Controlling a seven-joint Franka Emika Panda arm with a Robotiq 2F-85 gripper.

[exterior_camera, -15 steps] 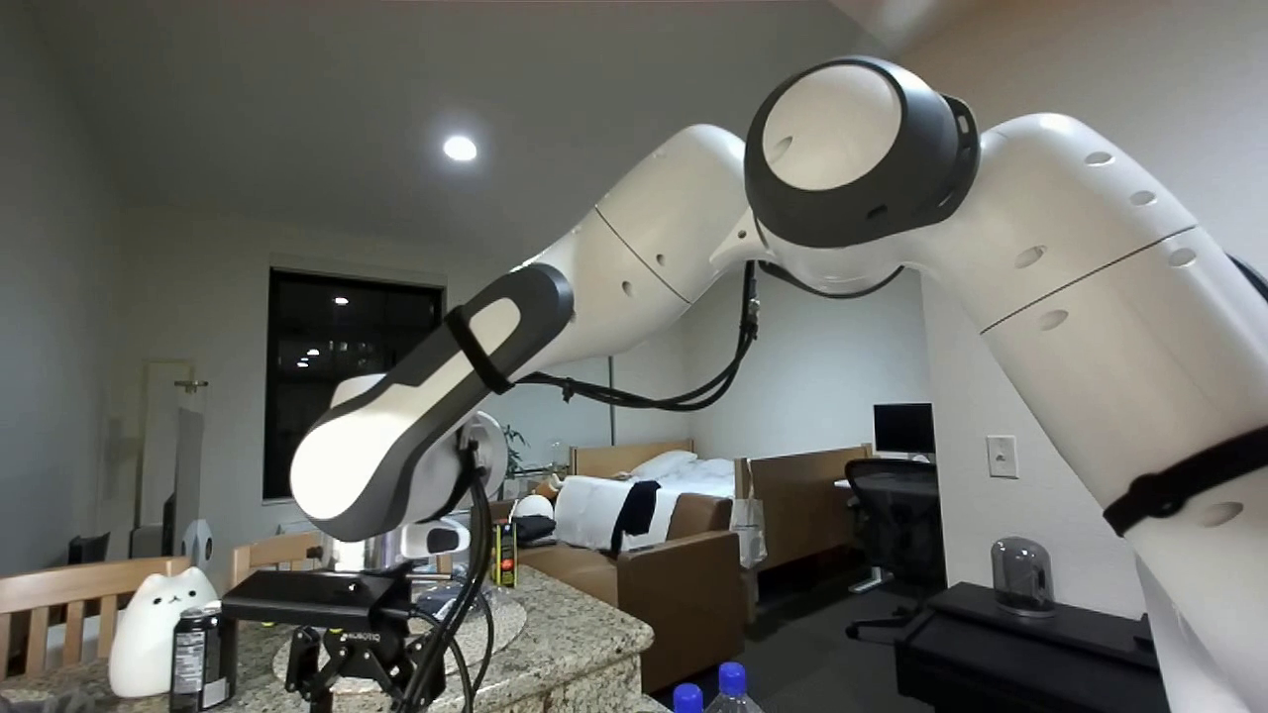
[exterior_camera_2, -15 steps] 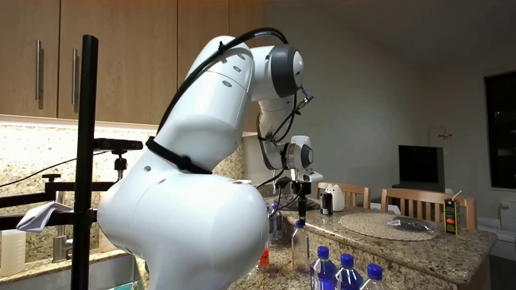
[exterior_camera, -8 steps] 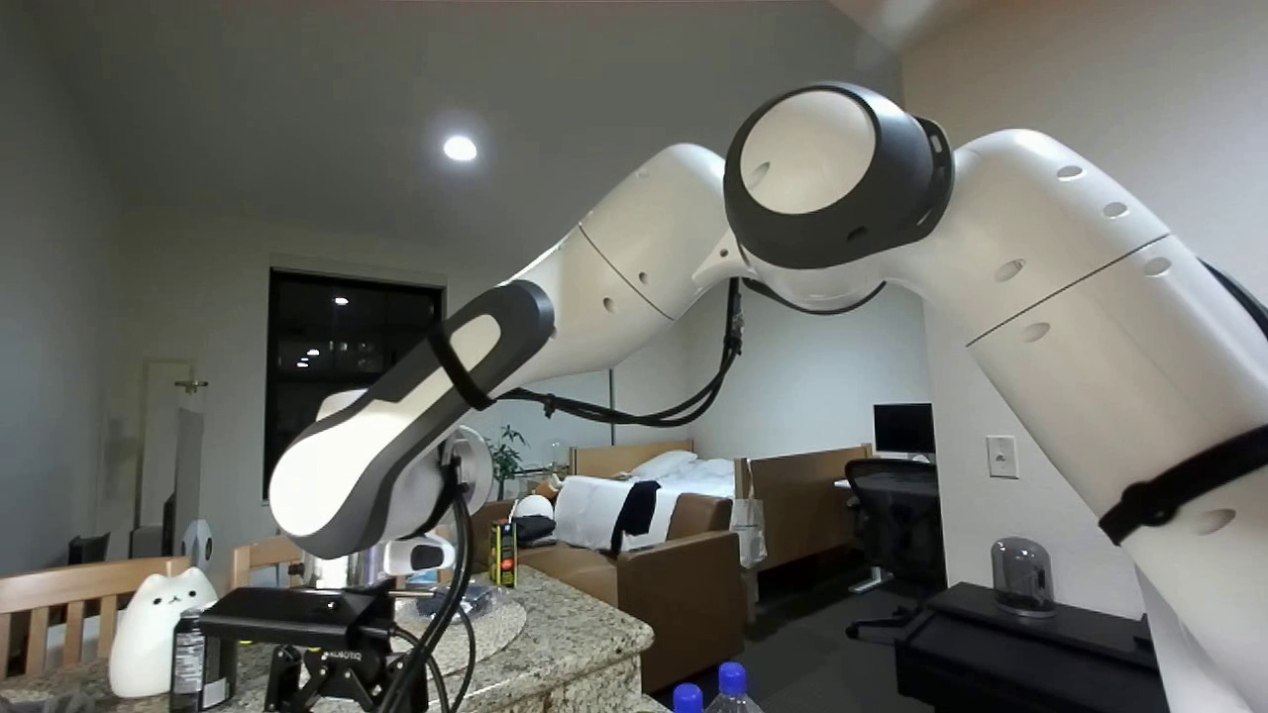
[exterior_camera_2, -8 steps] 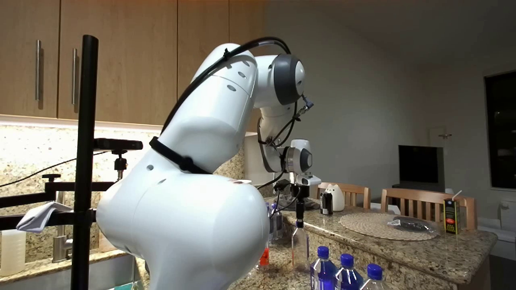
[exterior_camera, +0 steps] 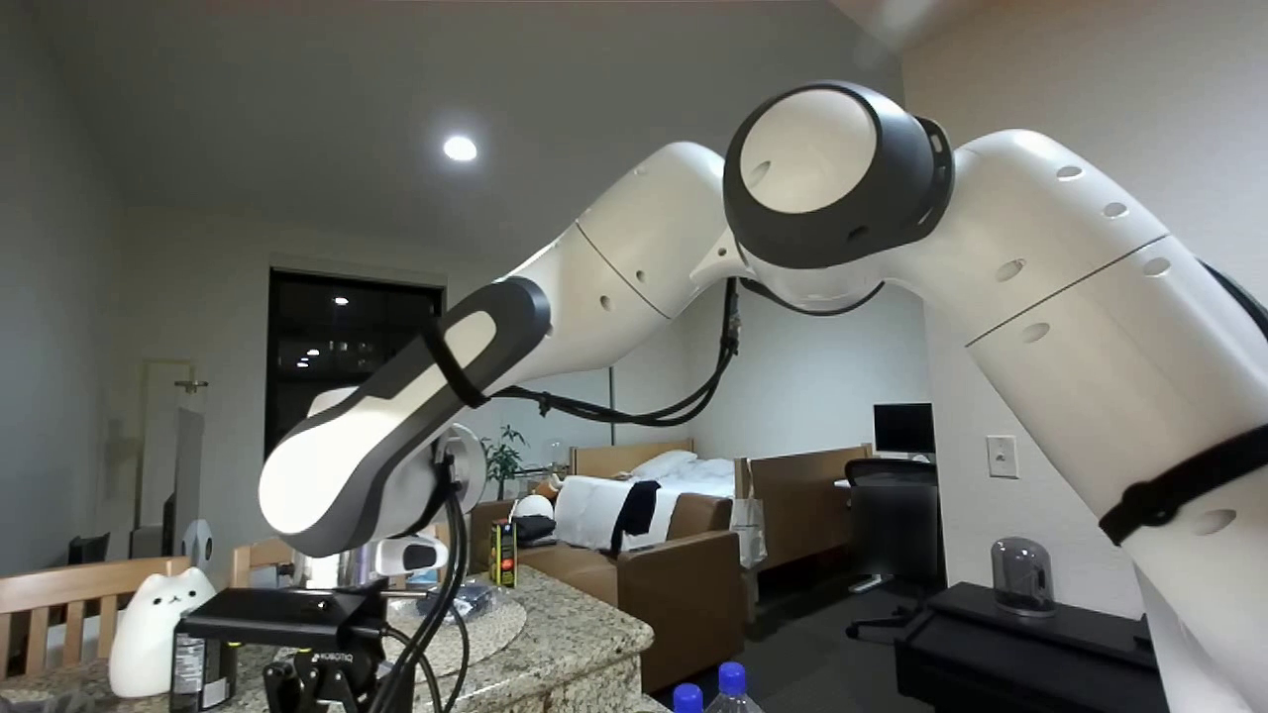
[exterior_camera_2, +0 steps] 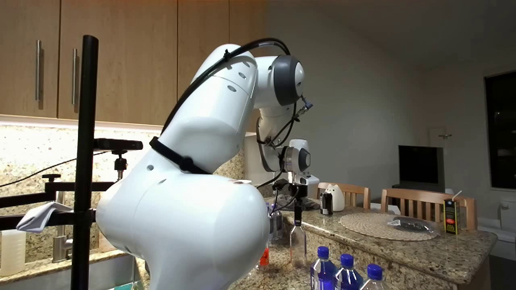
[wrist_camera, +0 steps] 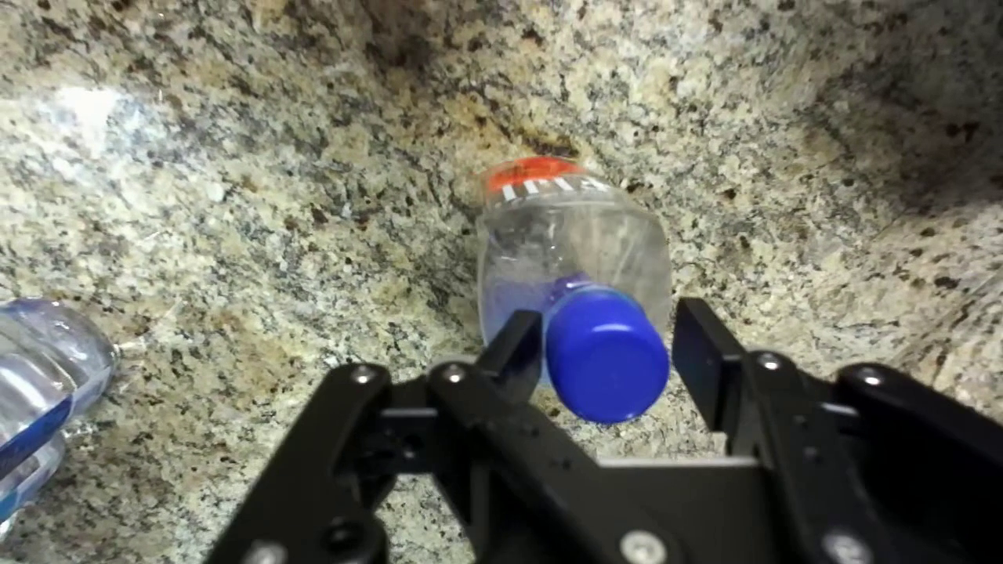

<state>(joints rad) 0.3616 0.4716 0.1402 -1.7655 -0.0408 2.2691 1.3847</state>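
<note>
While the bottle (wrist_camera: 576, 239) stands on the surface (wrist_camera: 313, 180), we've got narrow-set jaws flanking its blue cap (wrist_camera: 607, 360), gripping or not, we can't tell

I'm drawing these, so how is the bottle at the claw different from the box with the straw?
The bottle is see-through, but the box is dark with yellow and red on it. The bottle has a blue cap, while the box has a straw. The claw is on both sides of the bottle's cap, but away from the box. Both look like drink containers.
</note>
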